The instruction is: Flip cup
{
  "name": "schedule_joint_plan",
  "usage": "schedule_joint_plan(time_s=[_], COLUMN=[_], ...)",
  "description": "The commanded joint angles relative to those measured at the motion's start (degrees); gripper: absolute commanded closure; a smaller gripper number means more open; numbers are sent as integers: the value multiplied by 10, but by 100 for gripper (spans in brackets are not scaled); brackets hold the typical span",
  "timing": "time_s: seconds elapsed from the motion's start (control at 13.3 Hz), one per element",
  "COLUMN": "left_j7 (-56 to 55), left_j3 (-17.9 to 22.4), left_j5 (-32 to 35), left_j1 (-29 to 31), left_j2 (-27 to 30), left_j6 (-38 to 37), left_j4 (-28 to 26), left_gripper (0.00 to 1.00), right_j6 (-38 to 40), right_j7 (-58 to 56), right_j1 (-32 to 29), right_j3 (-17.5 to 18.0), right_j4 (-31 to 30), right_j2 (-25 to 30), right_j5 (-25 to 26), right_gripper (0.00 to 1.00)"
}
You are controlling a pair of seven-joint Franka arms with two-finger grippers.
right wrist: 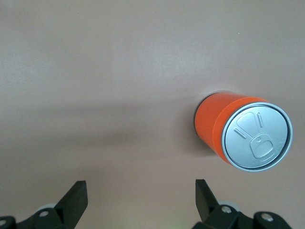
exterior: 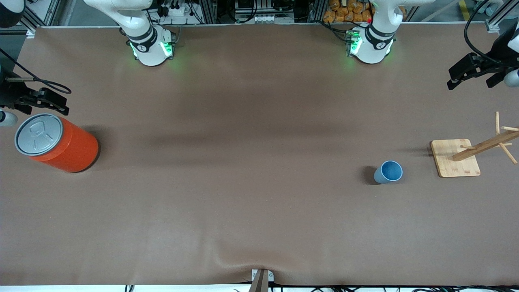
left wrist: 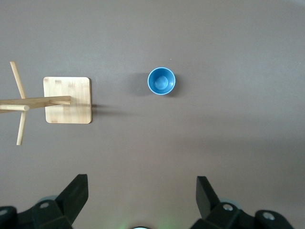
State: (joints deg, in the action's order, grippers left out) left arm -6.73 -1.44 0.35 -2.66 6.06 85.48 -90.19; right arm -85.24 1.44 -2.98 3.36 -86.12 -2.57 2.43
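The cup [exterior: 389, 172] is a small light-blue tumbler standing upright, mouth up, with its darker blue inside showing. It sits on the brown table toward the left arm's end. In the left wrist view the cup [left wrist: 161, 81] lies well ahead of the left gripper [left wrist: 142, 183], which is open and holds nothing. In the front view the left gripper [exterior: 457, 77] hangs high at the table's end, clear of the cup. The right gripper [exterior: 56, 103] waits at the right arm's end, high over the table and off to the side of the orange canister. Its wrist view shows the right gripper [right wrist: 140, 188] open and holding nothing.
A wooden peg rack on a square bamboo base [exterior: 454, 158] stands beside the cup, closer to the left arm's end; its base [left wrist: 67, 100] also shows in the left wrist view. A large orange canister [exterior: 61, 144] with a grey lid [right wrist: 257, 136] stands at the right arm's end.
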Motion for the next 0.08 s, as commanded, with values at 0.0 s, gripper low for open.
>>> schedule_joint_plan(time_s=[0.0], left_j7=[-5], left_j3=[-5], left_j5=[0], left_j1=[5], left_j2=[10], left_j6=[-4], left_j4=[-5], left_gripper=[0], right_j6=[5], right_j7=[1], right_j1=[-2], right_j3=[2], right_j4=[7], right_j2=[-3], right_j5=[4], right_gripper=[0])
